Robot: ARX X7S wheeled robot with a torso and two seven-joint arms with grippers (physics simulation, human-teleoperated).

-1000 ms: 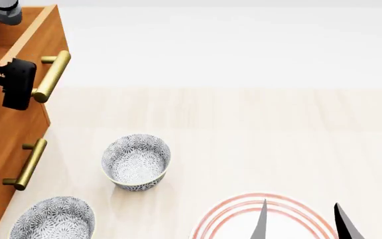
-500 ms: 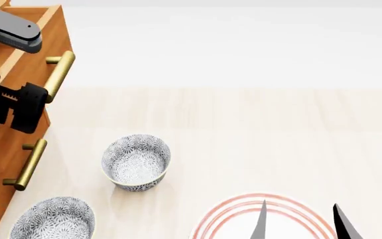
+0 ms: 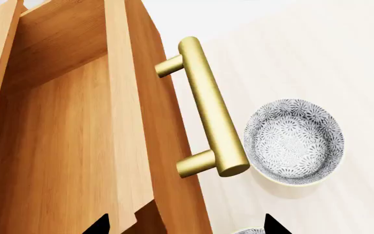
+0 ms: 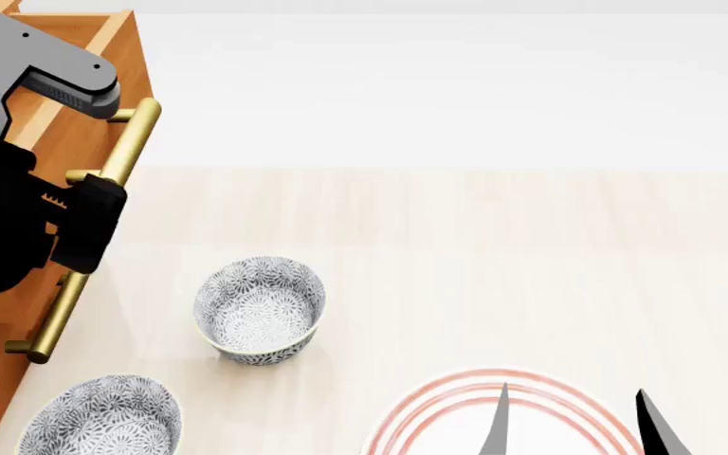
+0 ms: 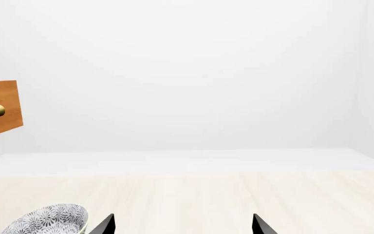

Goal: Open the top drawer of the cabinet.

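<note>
The cabinet stands at the far left of the head view. Its top drawer is pulled out, so its bare wooden inside shows. The drawer's brass bar handle sits on the flat front. My left gripper is open, its two dark tips wide apart on either side of the drawer front. The handle lies ahead of them and is not held. In the head view that arm covers part of the cabinet. My right gripper is open and empty, low at the right.
A second brass handle marks the drawer front below. Two patterned bowls stand on the pale surface next to the cabinet. A red-ringed plate lies under the right gripper. One bowl shows in the right wrist view.
The top drawer's front and handle have shifted rightward, further out of the cabinet. My left arm has moved down and right along the handle. The right arm has barely moved.
</note>
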